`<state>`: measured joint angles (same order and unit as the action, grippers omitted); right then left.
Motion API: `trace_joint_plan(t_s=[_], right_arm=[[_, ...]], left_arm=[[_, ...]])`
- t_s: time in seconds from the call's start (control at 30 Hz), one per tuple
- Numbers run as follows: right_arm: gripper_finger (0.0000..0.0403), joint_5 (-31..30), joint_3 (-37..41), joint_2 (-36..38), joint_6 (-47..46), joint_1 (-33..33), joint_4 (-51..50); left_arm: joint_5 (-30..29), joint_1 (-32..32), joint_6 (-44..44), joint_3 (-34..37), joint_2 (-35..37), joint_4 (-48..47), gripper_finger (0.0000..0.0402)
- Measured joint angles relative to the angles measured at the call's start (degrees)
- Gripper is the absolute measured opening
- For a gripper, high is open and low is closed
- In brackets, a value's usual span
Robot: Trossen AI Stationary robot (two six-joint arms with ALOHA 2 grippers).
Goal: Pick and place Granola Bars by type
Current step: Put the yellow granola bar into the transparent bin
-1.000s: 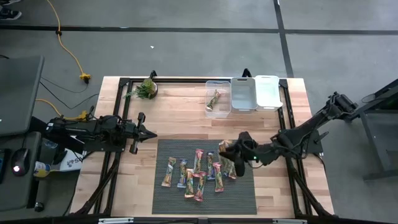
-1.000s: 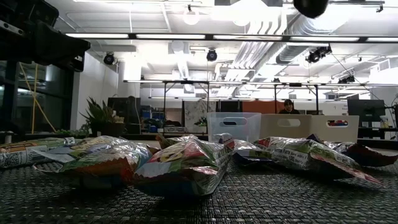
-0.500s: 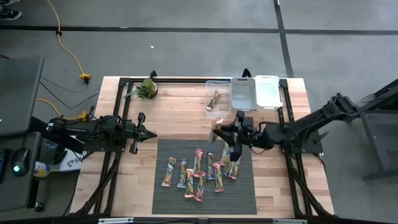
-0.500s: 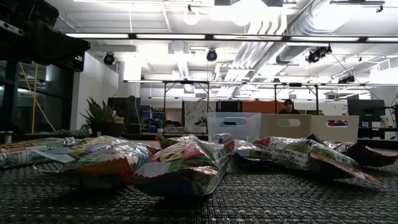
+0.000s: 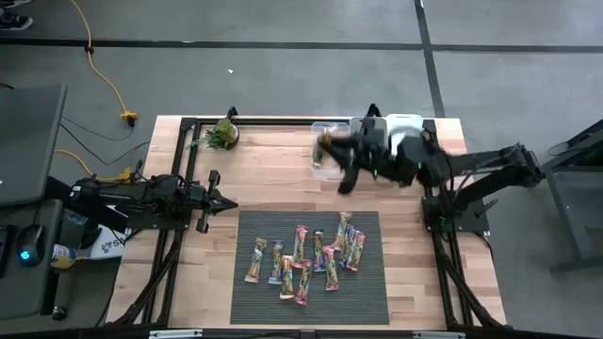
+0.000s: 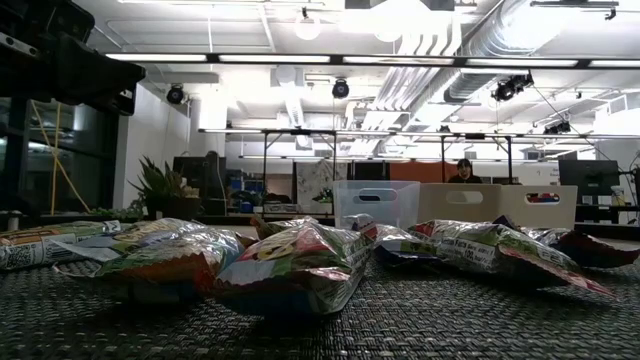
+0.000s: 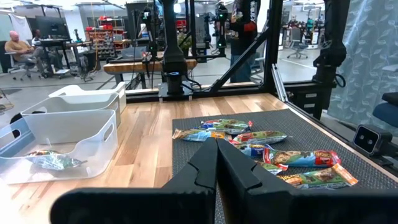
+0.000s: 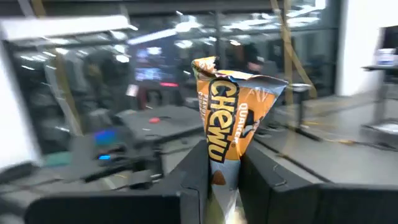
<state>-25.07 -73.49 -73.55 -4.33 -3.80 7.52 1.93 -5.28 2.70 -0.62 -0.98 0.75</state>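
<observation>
Your right gripper (image 5: 332, 149) is clamping an orange granola bar (image 8: 230, 124) above the clear bin (image 5: 329, 162) at the bench's (image 5: 273, 179) far edge. One other granola bar is in the clear bin; the rest are lying on the dark mat (image 5: 367, 292). Your left gripper (image 5: 226, 202) is sitting closed, holding nothing, beside the mat.

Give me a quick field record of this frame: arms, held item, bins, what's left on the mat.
right gripper: shut on an orange Chewy granola bar, up over the clear bin
left gripper: shut, empty, parked at the table's left side
clear bin: holds one wrapped bar
other bins: grey bin and white bin alongside it; nothing seen in them
mat: about ten bars left, loosely grouped
potted plant: back left of the table, clear of the work
</observation>
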Motion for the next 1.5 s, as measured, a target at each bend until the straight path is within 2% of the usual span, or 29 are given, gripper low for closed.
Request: trace_joint_plan(t_s=[0.2, 0.4, 0.53, 0.73, 1.0, 1.2, 1.33, 1.5], right_arm=[[0.0055, -0.5, -13.9, -4.2, -0.5, 9.0, -17.4], [0.0055, -2.0, -25.0, -11.1, -9.5, 18.6, -33.7], [0.0055, 0.8, -27.0, -16.1, -17.7, 24.4, -40.6], [0.0055, 9.8, -27.0, -24.7, -28.2, 30.8, -49.0], [0.0055, 15.6, -26.9, -35.3, -30.8, 32.7, -54.8], [0.0055, 19.2, -26.9, -39.4, -34.0, 32.2, -58.6], [0.0055, 19.0, -26.9, -40.2, -36.6, 31.9, -59.2], [0.0055, 15.4, -26.9, -40.1, -39.9, 31.1, -61.0]], left_arm=[[0.0, 0.0, 0.0, 0.0, 0.0, 0.0, 0.0001], [0.0, 0.0, 0.0, 0.0, 0.0, 0.0, 0.0001], [0.0, 0.0, 0.0, 0.0, 0.0, 0.0, 0.0001], [0.0, 0.0, 0.0, 0.0, 0.0, 0.0, 0.0001], [0.0, 0.0, 0.0, 0.0, 0.0, 0.0, 0.0001], [0.0, 0.0, 0.0, 0.0, 0.0, 0.0, 0.0001], [0.0, 0.0, 0.0, 0.0, 0.0, 0.0, 0.0001], [0.0, 0.0, 0.0, 0.0, 0.0, 0.0, 0.0001]])
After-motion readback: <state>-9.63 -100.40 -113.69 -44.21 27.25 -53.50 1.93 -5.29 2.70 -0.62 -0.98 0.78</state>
